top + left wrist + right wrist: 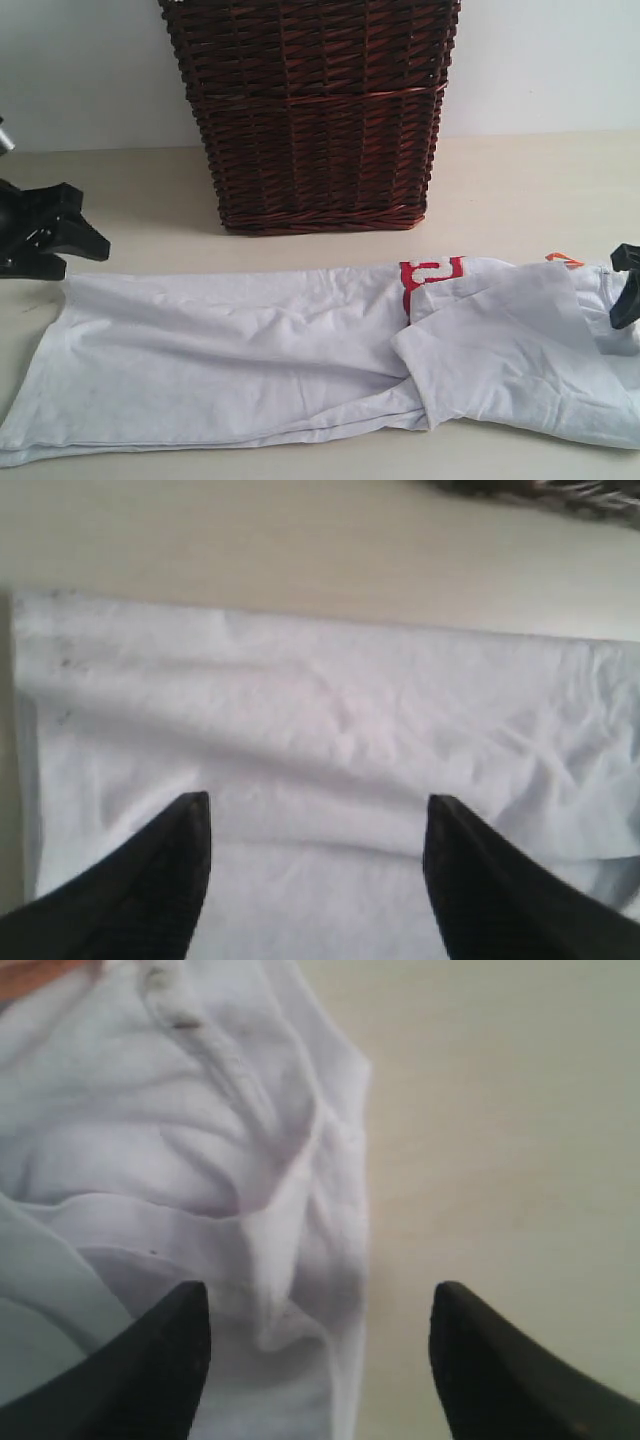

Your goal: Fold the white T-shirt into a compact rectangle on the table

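1. Two tools stand open, holding nothing: left tool (318, 805) over the hem end of the shirt (250, 350), right tool (318, 1295) over its sleeve edge.
2. Shirt lies as a long, layered band on the bench (520, 190), in front of the basket (310, 110).
3. Soft, light, limp cloth, likely to sag and slip. Pinch all layers at the end corners.

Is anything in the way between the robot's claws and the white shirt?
No, nothing visible. The left gripper and the right gripper both point, open, at the white T-shirt with only air between. The basket stands behind it, aside.
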You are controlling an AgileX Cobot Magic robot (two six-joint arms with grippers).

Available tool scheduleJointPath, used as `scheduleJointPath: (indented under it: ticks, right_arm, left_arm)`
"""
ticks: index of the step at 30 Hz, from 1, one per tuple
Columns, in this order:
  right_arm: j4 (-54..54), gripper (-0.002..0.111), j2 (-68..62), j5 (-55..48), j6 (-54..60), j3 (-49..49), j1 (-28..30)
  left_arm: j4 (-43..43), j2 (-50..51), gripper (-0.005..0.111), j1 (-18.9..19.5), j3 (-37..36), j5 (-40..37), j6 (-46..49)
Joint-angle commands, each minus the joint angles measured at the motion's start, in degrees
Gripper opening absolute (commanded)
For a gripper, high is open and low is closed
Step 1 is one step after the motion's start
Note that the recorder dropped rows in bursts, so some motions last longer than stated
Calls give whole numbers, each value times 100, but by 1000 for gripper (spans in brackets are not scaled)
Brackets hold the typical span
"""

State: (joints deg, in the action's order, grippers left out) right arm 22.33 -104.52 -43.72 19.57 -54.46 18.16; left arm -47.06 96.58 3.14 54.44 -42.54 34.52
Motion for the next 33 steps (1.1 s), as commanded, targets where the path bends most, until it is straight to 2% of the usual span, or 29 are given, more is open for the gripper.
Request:
scheduleJointPath:
  ticks: [1,2,4,8,13,19,22,27,28,33]
  right_arm:
    - [356,62,-205,17,551,-41,30]
    - [-170,62,-229,134,34,-41,30]
    - [-413,62,-229,222,-357,-41,30]
    - [609,62,-517,233,384,-41,30]
    - [1081,62,-1683,378,591,-157,30]
    - [1386,58,-1895,-194,938,-278,30]
    - [1400,43,-1907,-312,1032,-278,-1]
    - [1437,4,-1917,-408,1371,-192,-137]
    - [1437,0,-1917,-476,1409,-192,-161]
    - [1436,0,-1557,-870,1480,-192,-329]
  left_arm:
    - [-764,-393,61,9,19,95,843]
    - [-925,-587,60,9,19,1,843]
    - [-1135,-833,57,-51,8,-188,843]
    - [-1387,-1273,41,-449,-91,-214,1077]
    - [-1483,-1883,41,-814,-91,-166,1141]
    - [-1579,-2009,41,-840,-91,-147,1174]
    - [-1615,-2009,41,-840,-91,-212,1174]
    - [-1639,-2009,41,-840,-91,-265,1174]
    - [-1653,-2009,41,-840,-91,-277,1174]
    - [-1718,-2009,41,-840,-91,-366,1163]
